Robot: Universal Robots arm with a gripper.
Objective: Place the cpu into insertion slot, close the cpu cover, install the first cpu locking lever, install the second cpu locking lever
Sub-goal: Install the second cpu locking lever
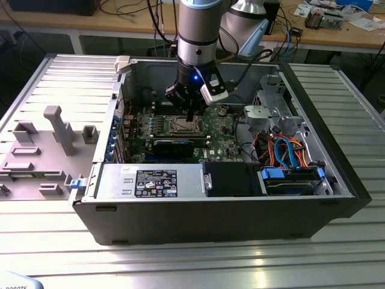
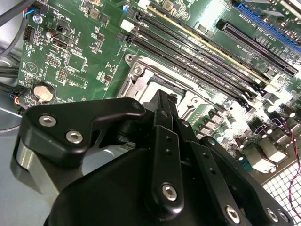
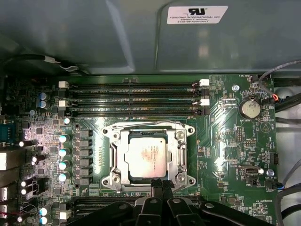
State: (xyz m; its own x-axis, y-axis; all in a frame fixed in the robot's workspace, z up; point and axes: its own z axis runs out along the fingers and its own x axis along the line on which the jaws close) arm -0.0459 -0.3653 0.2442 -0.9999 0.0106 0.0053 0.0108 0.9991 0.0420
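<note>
The jaws (image 3: 160, 184), pressed together on nothing, hide one edge of the insertion slot (image 3: 148, 157). Just beyond their tips the cpu (image 3: 145, 157) lies seated, the cpu cover (image 3: 178, 150) framing it. Black memory slots (image 3: 134, 99) run farther out.
</note>
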